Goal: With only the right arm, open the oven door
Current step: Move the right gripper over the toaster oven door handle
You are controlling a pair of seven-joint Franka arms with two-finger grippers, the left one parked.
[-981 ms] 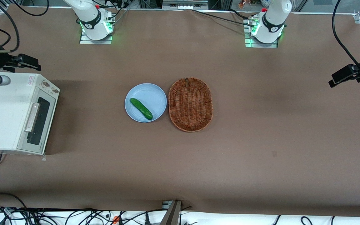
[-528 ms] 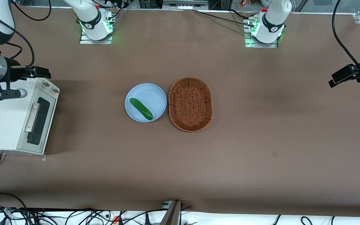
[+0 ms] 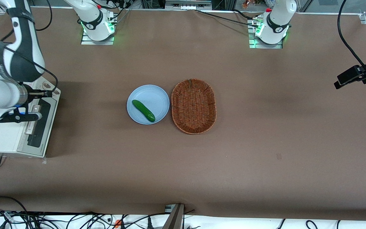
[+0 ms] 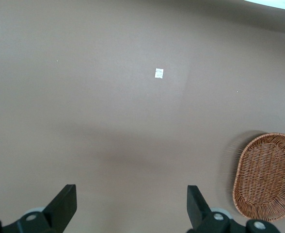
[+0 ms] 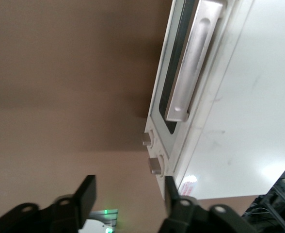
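Door: oven door (image 3: pixel 40 125) shut, flush with the oven body, left edge of frame; handle (image 5: pixel 193 63) untouched
Progress: approach only, nothing opened; grasp and pull left to do
End effector: end effector (image 3: pixel 43 93) of right arm (image 3: pixel 8 73) above the oven's knob end, fingers spread, grasping nothing
Desk: desk (image 3: pixel 265 127) also carries plate (image 3: pixel 157 95) with cucumber (image 3: pixel 143 110), basket (image 3: pixel 193 106) mid-frame

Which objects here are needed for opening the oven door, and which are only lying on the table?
Needed:
- silver-framed oven door with bar handle, closed
- right arm's open black gripper, above the oven's knob end

Lying about:
- green cucumber on round blue plate
- brown wicker basket
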